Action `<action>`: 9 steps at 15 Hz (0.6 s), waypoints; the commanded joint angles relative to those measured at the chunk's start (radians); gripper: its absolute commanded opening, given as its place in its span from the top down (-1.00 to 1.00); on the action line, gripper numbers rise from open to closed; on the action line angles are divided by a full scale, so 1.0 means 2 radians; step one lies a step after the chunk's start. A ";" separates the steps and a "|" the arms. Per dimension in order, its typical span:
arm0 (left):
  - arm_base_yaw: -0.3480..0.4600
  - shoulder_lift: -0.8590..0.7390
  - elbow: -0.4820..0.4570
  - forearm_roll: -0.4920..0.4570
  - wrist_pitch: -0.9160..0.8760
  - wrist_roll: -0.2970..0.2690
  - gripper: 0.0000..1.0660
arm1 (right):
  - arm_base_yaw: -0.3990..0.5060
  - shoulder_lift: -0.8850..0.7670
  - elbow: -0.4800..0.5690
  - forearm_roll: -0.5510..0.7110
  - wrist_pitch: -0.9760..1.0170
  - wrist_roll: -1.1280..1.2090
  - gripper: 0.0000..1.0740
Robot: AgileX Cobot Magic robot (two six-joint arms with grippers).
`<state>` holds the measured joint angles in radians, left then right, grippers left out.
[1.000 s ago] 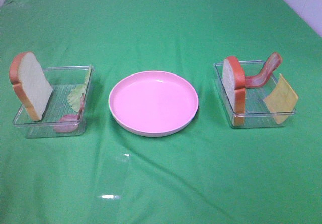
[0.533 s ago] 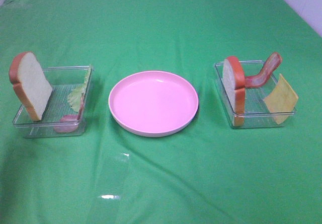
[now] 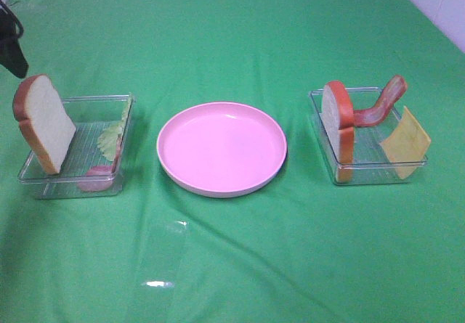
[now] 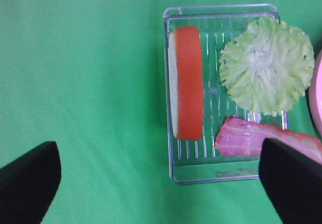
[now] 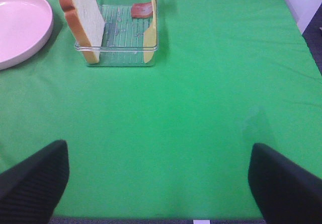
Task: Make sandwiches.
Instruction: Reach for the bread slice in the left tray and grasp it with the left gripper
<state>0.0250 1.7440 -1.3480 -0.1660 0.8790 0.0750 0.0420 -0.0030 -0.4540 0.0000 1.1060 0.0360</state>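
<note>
The sandwich parts sit apart in two clear trays. In the left tray [image 3: 33,178] a bread slice [image 3: 43,123] stands on edge beside a lettuce leaf [image 3: 110,140] and a bacon strip [image 3: 94,179]. My left gripper [image 4: 161,194] hovers open above this tray, with the bread slice [image 4: 187,83], lettuce [image 4: 265,65] and bacon [image 4: 261,138] below it. The right tray [image 3: 363,178] holds an upright bread slice [image 3: 339,123], a bacon strip [image 3: 381,105] and a cheese square [image 3: 405,143]. My right gripper [image 5: 158,183] is open over bare cloth, well short of that tray [image 5: 118,58].
A round pink plate [image 3: 221,149] with nothing on it lies between the trays. A dark part of the left arm [image 3: 11,40] shows at the far left edge of the high view. Green cloth covers the whole table.
The left arm has come into the high view at the far left edge, above the left tray. The trays, the food and the plate have not moved.
</note>
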 commanded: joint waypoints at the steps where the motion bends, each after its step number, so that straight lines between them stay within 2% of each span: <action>1: -0.003 0.042 -0.003 -0.043 -0.024 0.028 -0.88 | -0.002 -0.013 0.001 -0.005 -0.002 -0.006 -0.75; 5: -0.003 0.103 -0.003 -0.052 -0.056 0.033 -0.88 | -0.002 -0.013 0.001 -0.005 -0.002 -0.006 -0.75; 9: -0.003 0.104 -0.003 -0.052 -0.068 0.033 -0.86 | -0.002 -0.013 0.001 -0.005 -0.002 -0.006 -0.75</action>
<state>0.0250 1.9530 -1.3490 -0.2580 0.7510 0.1350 0.0420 -0.0030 -0.4540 0.0000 1.1060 0.0360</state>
